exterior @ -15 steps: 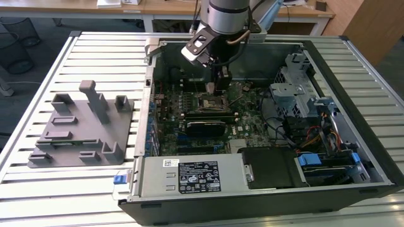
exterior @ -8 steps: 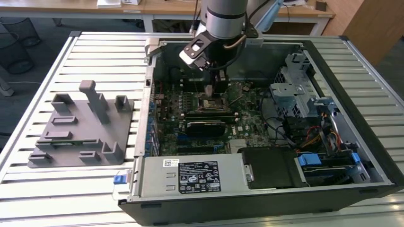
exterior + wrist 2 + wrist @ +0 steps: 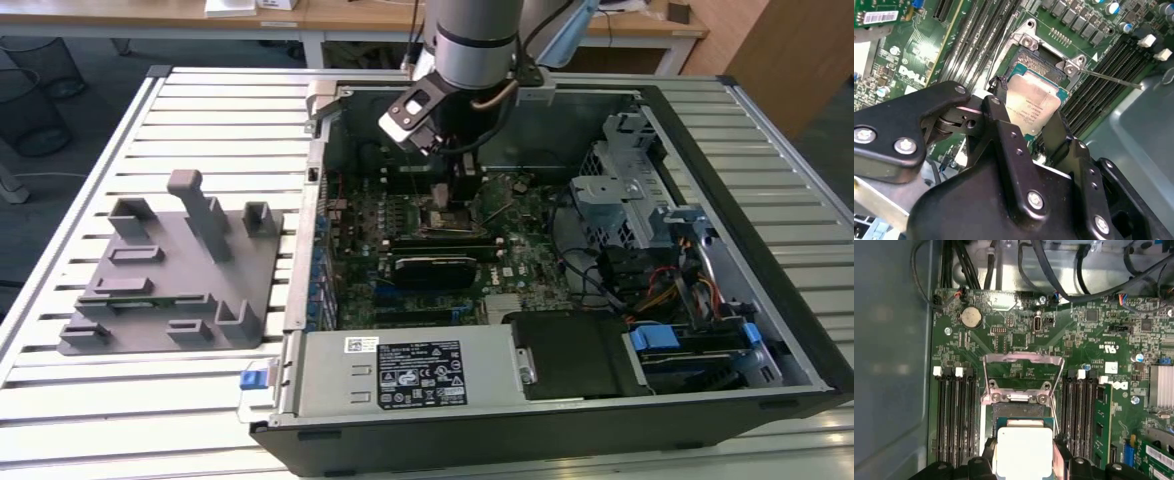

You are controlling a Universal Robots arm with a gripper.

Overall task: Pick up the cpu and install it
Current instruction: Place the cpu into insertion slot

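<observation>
Second wrist view, near to far: one black gripper (image 3: 1028, 114), two fingers (image 3: 999, 112) clenched on one small square silvery-grey cpu (image 3: 1033, 100), directly over one open black socket frame (image 3: 1046, 62); beyond, one thin metal lever (image 3: 1109, 79) above green motherboard (image 3: 909, 65).

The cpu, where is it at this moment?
In both wrist views the cpu is held between the jaws of the gripper, directly over the open socket on the motherboard, with memory slots on both sides.
</observation>
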